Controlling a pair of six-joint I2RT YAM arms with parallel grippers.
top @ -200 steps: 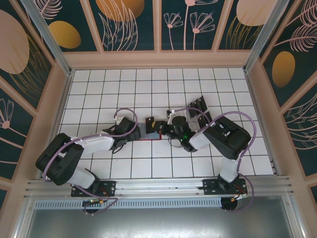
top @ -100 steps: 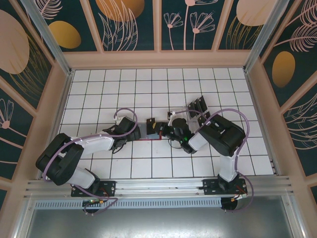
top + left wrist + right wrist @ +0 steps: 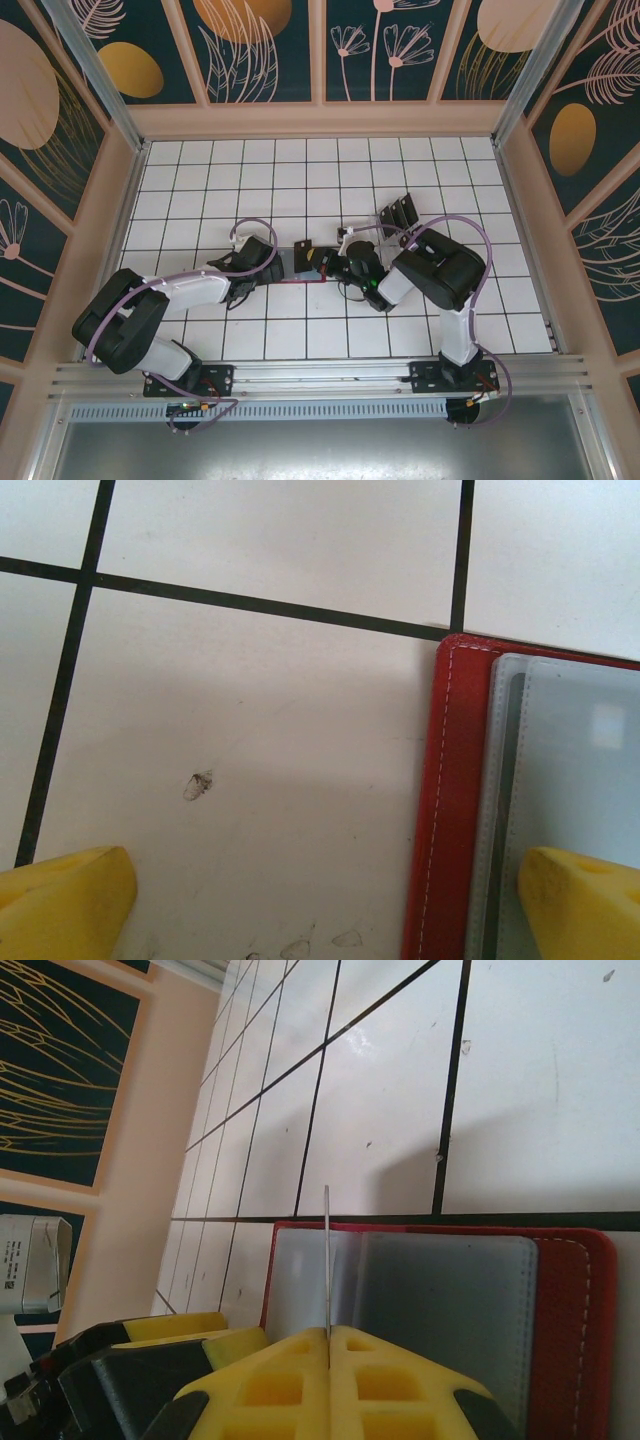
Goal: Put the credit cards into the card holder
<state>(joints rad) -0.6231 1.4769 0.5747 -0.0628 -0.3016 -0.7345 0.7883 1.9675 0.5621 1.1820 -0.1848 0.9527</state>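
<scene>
Where my right claw (image 3: 328, 1335) sits: closed on one credit card (image 3: 327, 1260), seen edge-on as a thin line between the yellow pads, low over the open card holder (image 3: 570, 1340).
Held card: it points along the clear sleeves; I cannot tell whether its tip has entered a pocket.
Left claw (image 3: 320, 905): jaws wide apart and holding nothing, one pad over bare tile and the other over the holder's clear sleeve; whether it presses down I cannot tell.
Card holder (image 3: 300, 270): lies flat on the counter (image 3: 200, 200), between the two claws.
Other credit cards (image 3: 398, 213): stand together beyond the right arm, well apart from the holder.
Just changed: over the last second the right arm's elbow has swung inward toward the holder, while its claw has barely shifted and the left arm has stayed put.
Meaning for the task: I judge I am lining this card up with a sleeve; the insertion is under way, not finished, and the other cards wait.
</scene>
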